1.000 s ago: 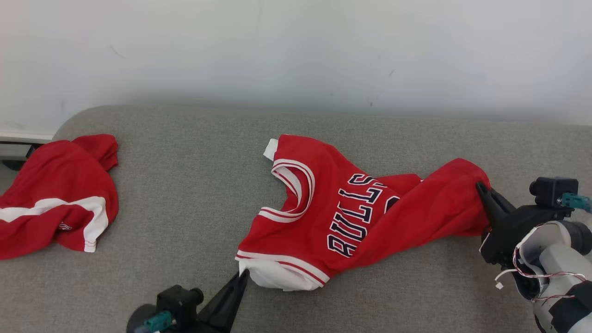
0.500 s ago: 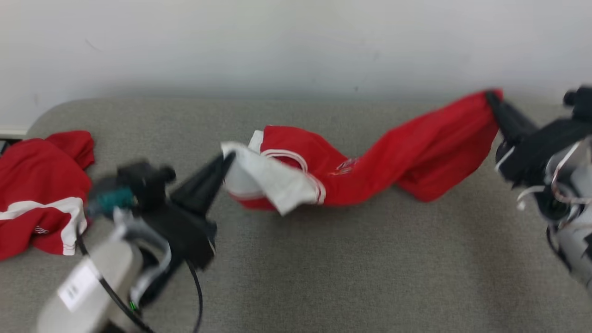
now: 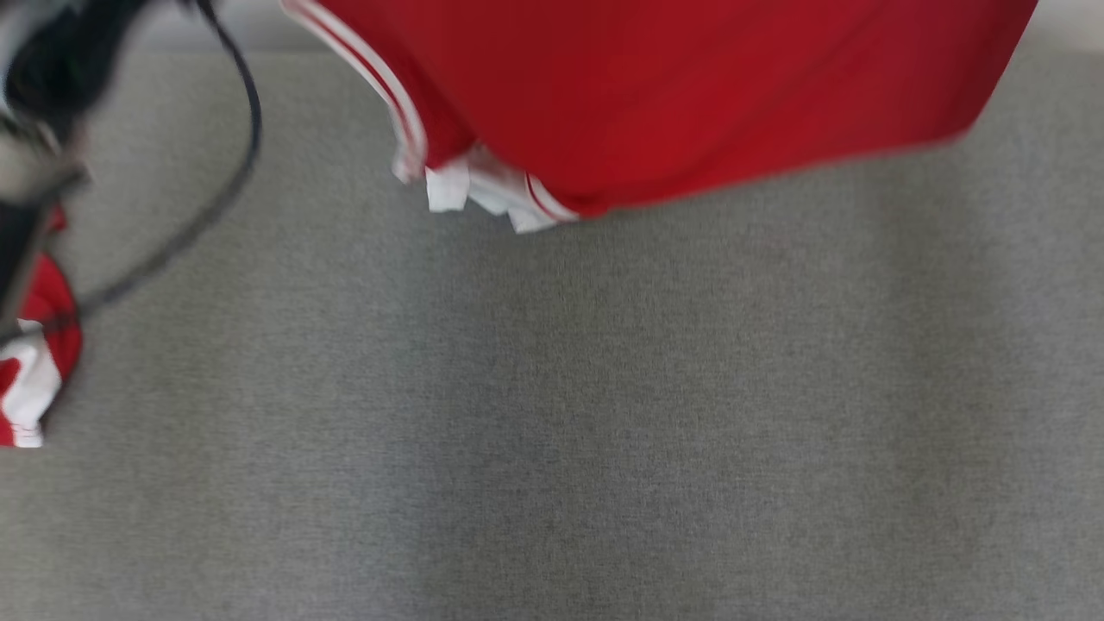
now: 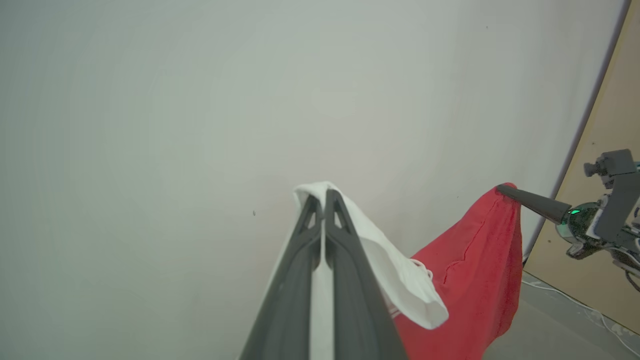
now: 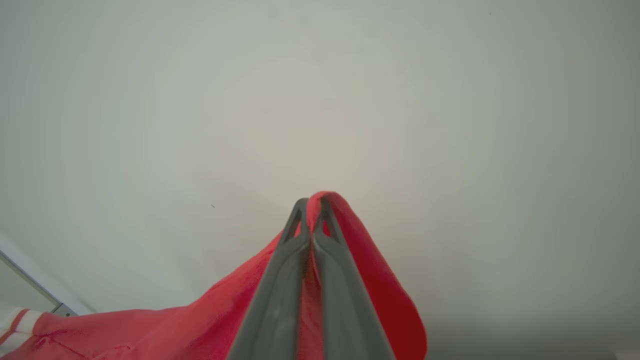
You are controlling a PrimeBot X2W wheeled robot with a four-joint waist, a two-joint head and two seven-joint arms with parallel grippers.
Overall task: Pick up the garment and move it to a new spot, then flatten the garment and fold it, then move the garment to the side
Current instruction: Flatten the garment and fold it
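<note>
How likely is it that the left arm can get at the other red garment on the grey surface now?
Probably not. The left claw is shut on the white edge of the jersey, high above the grey surface. The other garment lies on that surface, to the left, but the claw must let go first.

A grey upholstered surface (image 3: 552,414) stretched across the head view under soft, even light. A plain off-white wall (image 4: 150,100) took up most of the left wrist view. A tan panel (image 4: 620,90) ran down that view's right edge, above a grey floor (image 4: 550,330) crossed by a thin white cable (image 4: 567,300) at lower right.
</note>
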